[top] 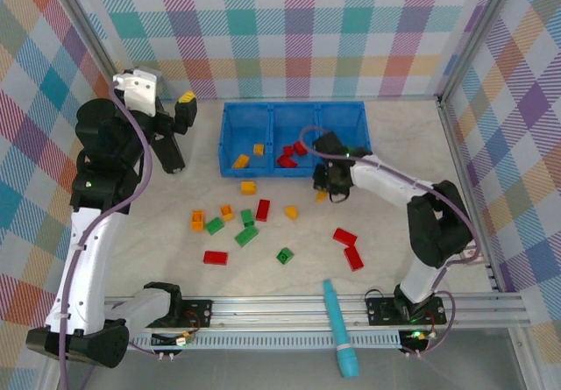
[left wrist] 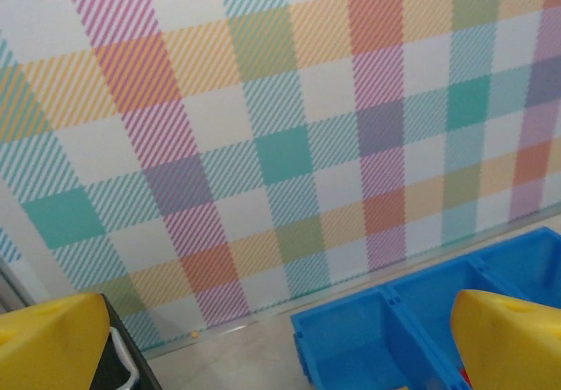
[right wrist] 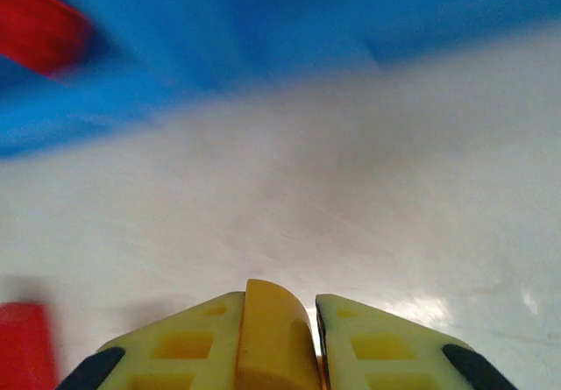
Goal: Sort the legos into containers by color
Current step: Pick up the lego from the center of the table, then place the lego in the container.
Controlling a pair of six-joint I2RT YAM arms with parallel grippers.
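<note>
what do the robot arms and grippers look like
The left arm and right arm are each black joint housings linked by white segments, with a thin lilac cable running alongside and small green lights on some joints. The left gripper and right gripper have yellow fingers on black bodies.

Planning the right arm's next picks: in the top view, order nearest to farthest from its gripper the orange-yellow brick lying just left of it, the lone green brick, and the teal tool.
From the right gripper:
1. Orange-yellow brick, just to its left.
2. Green brick, mid-table, toward the arms.
3. Teal tool, on the near rail.
</note>
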